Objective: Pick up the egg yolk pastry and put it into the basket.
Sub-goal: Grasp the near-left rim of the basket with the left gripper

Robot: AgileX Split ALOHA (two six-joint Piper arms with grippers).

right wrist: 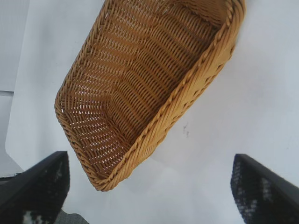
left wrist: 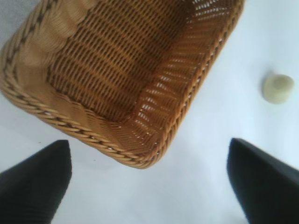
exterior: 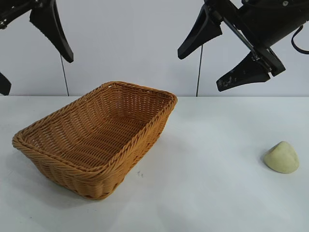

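So far nothing is picked up: the pastry (exterior: 281,157) lies on the counter (exterior: 207,193) at four o'clock, well apart from the empty basket (exterior: 58,166) at eight. Above, both the right gripper (exterior: 221,59) and the left gripper (exterior: 34,58) hang with fingers apart. Next, I judge, one must descend onto the basket's near rim.

Nothing to read here from where I stand: no lettering, labels, brand marks or numbers on anything in any view
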